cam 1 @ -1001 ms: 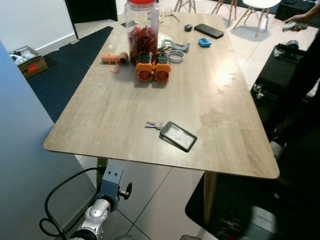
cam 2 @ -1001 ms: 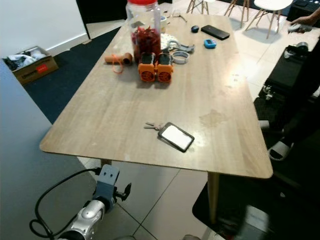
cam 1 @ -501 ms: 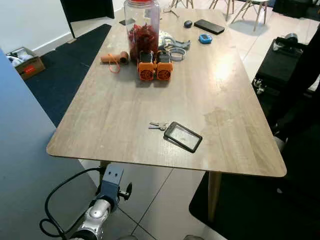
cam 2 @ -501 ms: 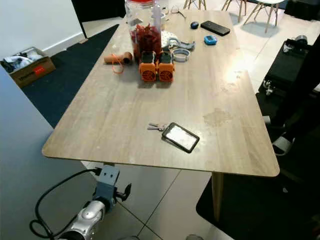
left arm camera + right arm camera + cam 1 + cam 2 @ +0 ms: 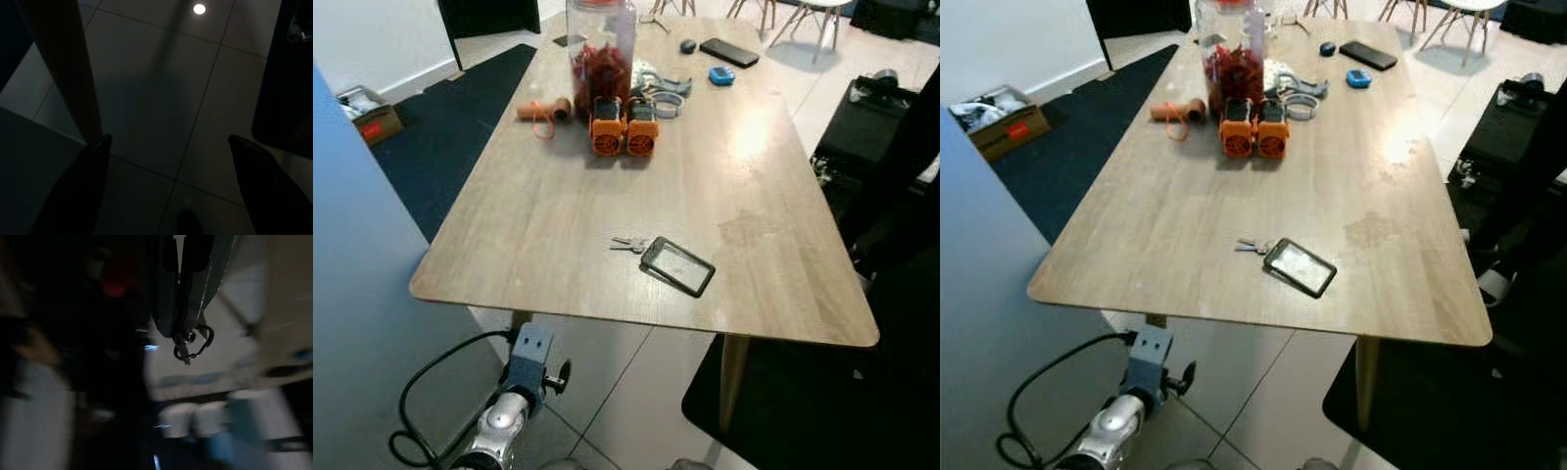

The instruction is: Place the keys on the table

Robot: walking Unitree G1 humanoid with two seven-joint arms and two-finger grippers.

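In the right wrist view my right gripper (image 5: pixel 182 330) is shut on a dark key ring with small keys (image 5: pixel 194 346) that dangles from its fingertips; the background there is blurred. The long wooden table (image 5: pixel 558 196) stands before me. A second small bunch of keys (image 5: pixel 628 244) lies on it near the front edge, touching a black card holder (image 5: pixel 677 266). My left arm (image 5: pixel 514 406) hangs low in front of the table's near left corner, and its gripper (image 5: pixel 166 191) is open over the dark tiled floor beside a table leg (image 5: pixel 78 68).
At the table's far end stand a jar of red stuff (image 5: pixel 600 49), two orange devices (image 5: pixel 624 131), a tape roll (image 5: pixel 664 101), a phone (image 5: pixel 728 52) and a cork-coloured roll (image 5: pixel 543 110). A blue-grey panel (image 5: pixel 362 294) rises at my left. Dark bags (image 5: pixel 876 117) sit right of the table.
The head camera has drifted slightly, so the table sits a little further right in the picture. A person's hand at the far right back has left the frame. Things on the table lie as before.
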